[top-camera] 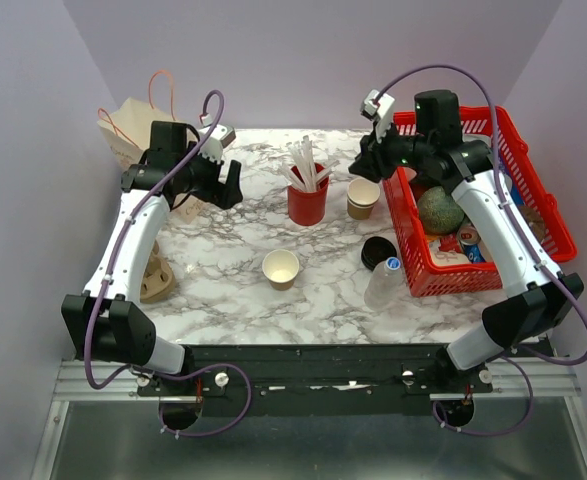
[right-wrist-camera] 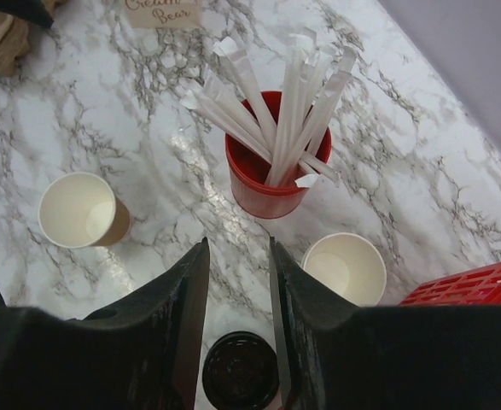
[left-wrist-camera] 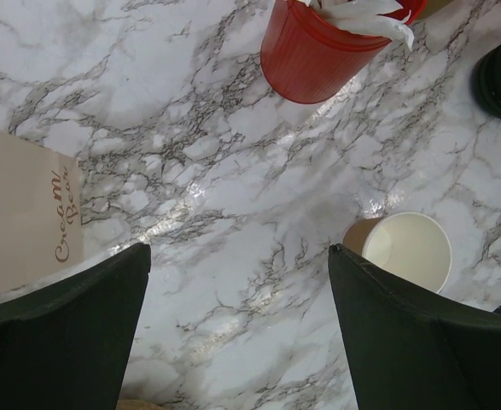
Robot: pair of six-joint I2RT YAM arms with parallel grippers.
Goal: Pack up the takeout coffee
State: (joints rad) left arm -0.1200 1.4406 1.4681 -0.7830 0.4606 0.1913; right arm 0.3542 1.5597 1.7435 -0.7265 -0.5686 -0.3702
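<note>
Right gripper (right-wrist-camera: 239,243) aloft, takeout coffee (right-wrist-camera: 240,371) below

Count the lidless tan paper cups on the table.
3. One lidless cup stands alone near the middle of the table; the other two lidless cups, stacked, sit between the red straw cup and the red basket. The basket could hide more.

The tan paper bag (left-wrist-camera: 20,213) reads "Cream Bear" in brown script

black lid (left-wrist-camera: 499,77) cropped, rt edge
</note>
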